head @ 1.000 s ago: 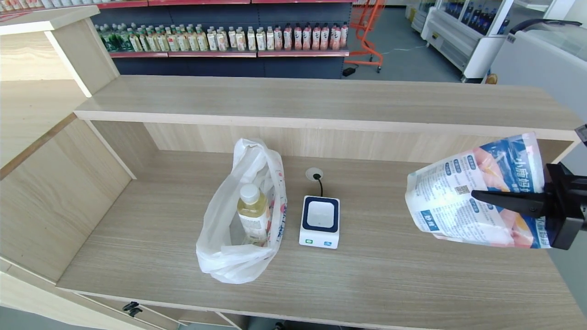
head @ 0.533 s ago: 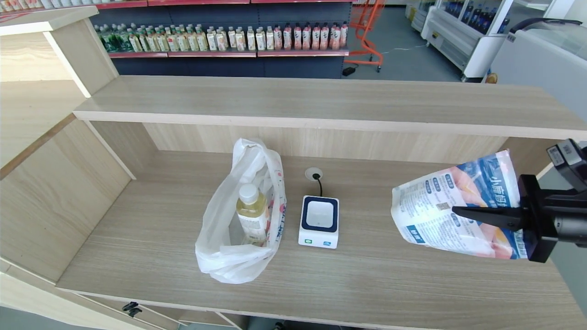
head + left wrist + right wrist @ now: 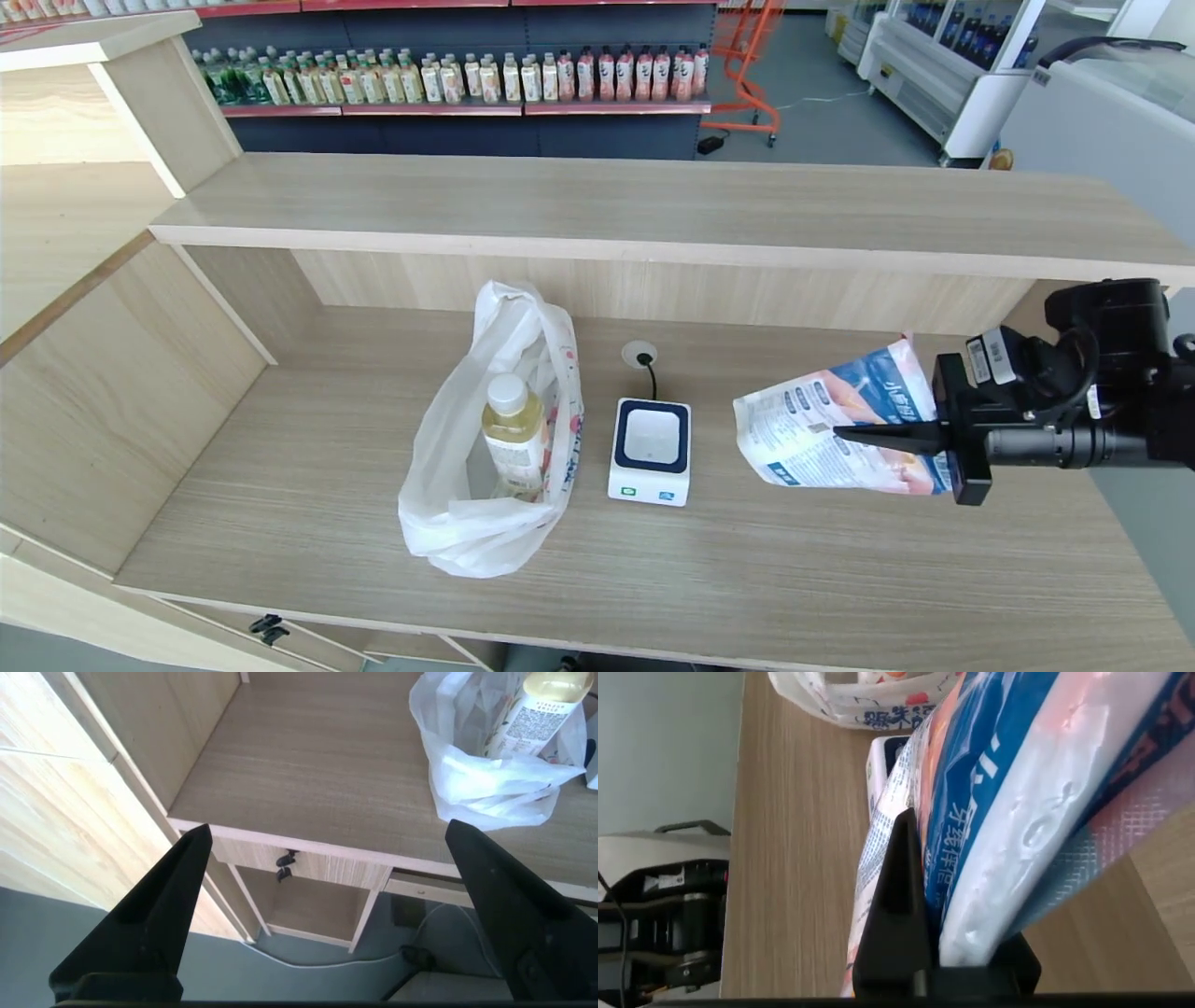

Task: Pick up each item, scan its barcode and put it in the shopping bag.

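Observation:
My right gripper (image 3: 892, 439) is shut on a blue, white and pink pouch (image 3: 822, 431), held in the air to the right of the scanner (image 3: 651, 451). The pouch lies nearly flat, its free end toward the scanner. In the right wrist view a black finger (image 3: 901, 896) presses the pouch (image 3: 1018, 812), with the scanner (image 3: 881, 765) beyond. The white shopping bag (image 3: 448, 509) stands left of the scanner with a yellow drink bottle (image 3: 513, 434) upright inside. My left gripper (image 3: 327, 905) is open, out past the counter's front edge, near the bag (image 3: 486, 779).
The wooden counter (image 3: 747, 579) has a raised back ledge (image 3: 653, 210) and a side wall (image 3: 112, 401) on the left. A black cable (image 3: 650, 378) runs from the scanner into a hole. Bare counter lies under the pouch.
My right gripper has carried the pouch leftward and lower, closer to the scanner, and turned it flatter. The bag, bottle and scanner have not moved.

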You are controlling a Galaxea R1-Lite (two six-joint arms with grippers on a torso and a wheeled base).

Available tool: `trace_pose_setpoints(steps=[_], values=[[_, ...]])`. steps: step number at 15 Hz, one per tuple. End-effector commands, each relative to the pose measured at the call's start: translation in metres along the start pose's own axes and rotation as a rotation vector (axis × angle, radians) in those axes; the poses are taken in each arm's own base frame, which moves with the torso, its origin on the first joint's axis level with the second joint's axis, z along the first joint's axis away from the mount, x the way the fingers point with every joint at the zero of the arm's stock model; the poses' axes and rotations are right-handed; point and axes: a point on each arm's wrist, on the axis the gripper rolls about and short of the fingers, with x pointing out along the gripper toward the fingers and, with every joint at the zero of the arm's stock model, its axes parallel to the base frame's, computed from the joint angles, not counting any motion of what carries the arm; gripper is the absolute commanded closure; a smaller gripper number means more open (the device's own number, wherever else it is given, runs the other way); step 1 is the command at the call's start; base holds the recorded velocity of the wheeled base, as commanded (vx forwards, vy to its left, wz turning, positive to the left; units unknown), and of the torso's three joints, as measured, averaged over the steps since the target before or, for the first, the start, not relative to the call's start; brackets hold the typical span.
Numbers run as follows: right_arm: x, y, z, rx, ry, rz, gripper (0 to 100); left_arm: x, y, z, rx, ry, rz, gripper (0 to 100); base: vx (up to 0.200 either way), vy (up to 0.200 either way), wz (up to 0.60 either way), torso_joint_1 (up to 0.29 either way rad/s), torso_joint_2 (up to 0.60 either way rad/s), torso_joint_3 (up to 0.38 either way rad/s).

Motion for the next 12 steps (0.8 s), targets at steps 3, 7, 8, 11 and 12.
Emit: trace_pose_setpoints(steps=[3, 7, 8, 11, 12], values=[[0.039, -0.027, -0.005, -0.043, -0.027, 0.044, 100, 0.000, 0.000, 0.000, 0.000, 0.000, 0.001, 0, 0.000, 0.000, 0.00, 0.000, 0.00, 0.000], [0.080, -0.044, 0.001, -0.082, -0.080, 0.092, 100, 0.000, 0.000, 0.000, 0.000, 0.000, 0.001, 0, 0.000, 0.000, 0.00, 0.000, 0.00, 0.000], [0.090, -0.045, 0.000, -0.088, -0.089, 0.108, 100, 0.000, 0.000, 0.000, 0.001, 0.000, 0.001, 0, 0.000, 0.000, 0.00, 0.000, 0.00, 0.000], [0.111, -0.043, -0.013, -0.097, -0.098, 0.136, 100, 0.000, 0.000, 0.000, 0.000, 0.000, 0.001, 0, 0.000, 0.000, 0.00, 0.000, 0.00, 0.000], [0.118, -0.042, -0.020, -0.110, -0.106, 0.137, 100, 0.000, 0.000, 0.000, 0.000, 0.000, 0.001, 0, 0.000, 0.000, 0.00, 0.000, 0.00, 0.000]])
